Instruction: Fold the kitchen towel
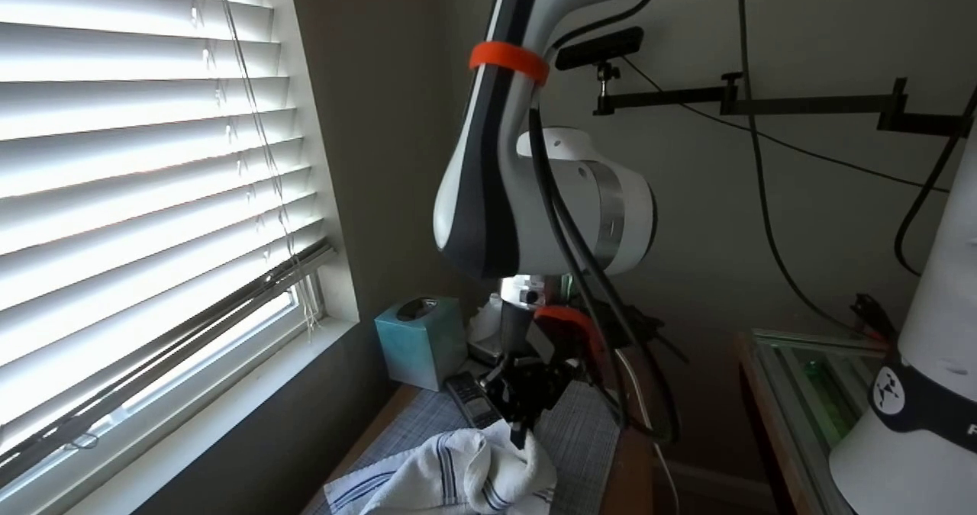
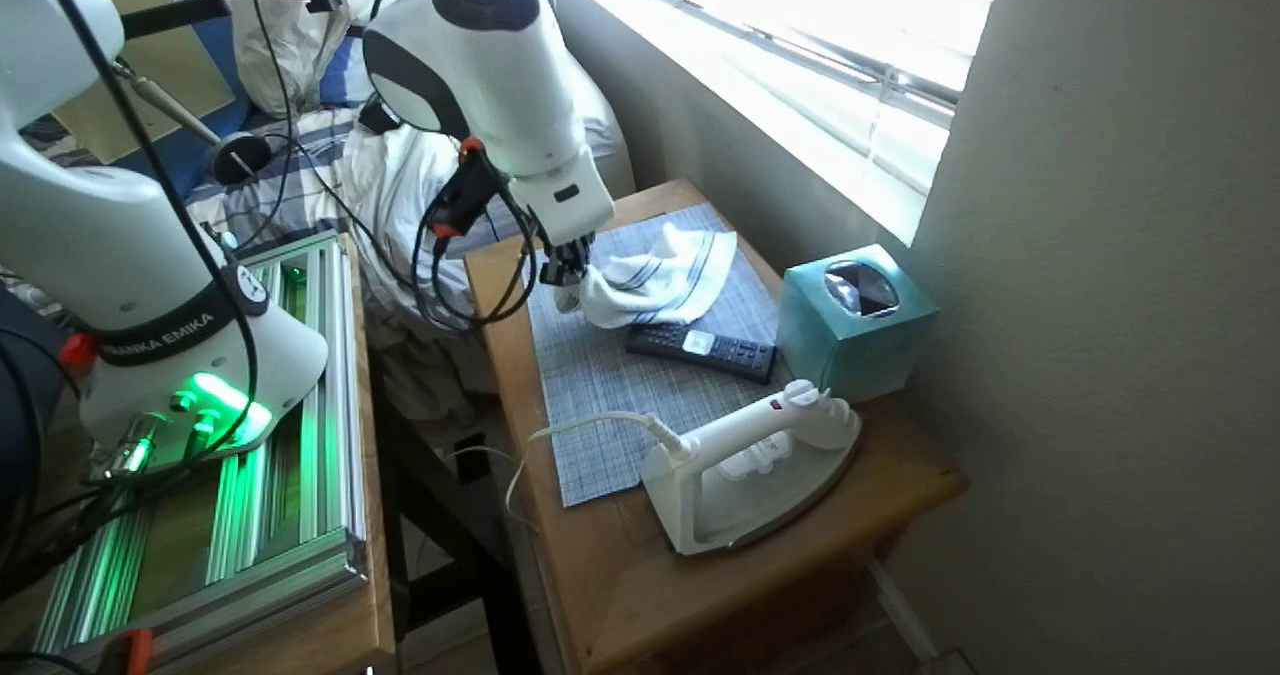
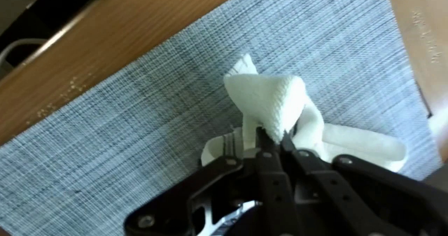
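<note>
Towel (image 2: pixel 655 295) lies rumpled on the woven mat (image 2: pixel 600 385), just beside the remote (image 2: pixel 700 351). The gripper (image 3: pixel 275 139) is clamped on a bunched ridge of it, likely so that this part can be carried over while the rest lies as an anchor. Dark fingertips (image 3: pixel 264 140) sink among the folds, so whether they hold one layer or several I cannot say.

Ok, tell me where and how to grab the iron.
First the gripper should release the kitchen towel. Then I'd take the iron's handle mid-length, coming from above and closing across the bar: it is raised, with an open gap beneath. Probably best to avoid the end where the cord joins.
</note>
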{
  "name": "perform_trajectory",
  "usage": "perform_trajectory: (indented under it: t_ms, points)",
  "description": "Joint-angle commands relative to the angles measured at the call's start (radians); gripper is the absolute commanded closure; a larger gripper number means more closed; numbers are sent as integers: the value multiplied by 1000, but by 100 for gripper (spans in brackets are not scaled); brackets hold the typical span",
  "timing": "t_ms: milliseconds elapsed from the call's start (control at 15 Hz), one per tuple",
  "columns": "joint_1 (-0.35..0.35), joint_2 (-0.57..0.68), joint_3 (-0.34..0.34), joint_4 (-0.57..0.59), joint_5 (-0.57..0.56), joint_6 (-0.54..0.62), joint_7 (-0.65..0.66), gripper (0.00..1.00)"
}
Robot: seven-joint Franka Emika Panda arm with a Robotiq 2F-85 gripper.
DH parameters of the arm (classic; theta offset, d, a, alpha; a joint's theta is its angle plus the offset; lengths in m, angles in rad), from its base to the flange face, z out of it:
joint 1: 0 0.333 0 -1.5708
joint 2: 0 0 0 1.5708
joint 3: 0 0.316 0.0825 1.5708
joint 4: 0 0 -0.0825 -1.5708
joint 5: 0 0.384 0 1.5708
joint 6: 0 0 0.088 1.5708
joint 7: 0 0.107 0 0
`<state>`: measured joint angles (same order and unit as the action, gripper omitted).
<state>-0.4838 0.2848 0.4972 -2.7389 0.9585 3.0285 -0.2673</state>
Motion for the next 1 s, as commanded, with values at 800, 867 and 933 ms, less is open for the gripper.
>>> perform_trajectory:
  t_ms: [800,867,933]
  points:
    - [67,227,166,254,110,276,-148,99]
    - [83,263,152,272,102,267,-148,99]
    - [108,305,130,297,88,265,-146,99]
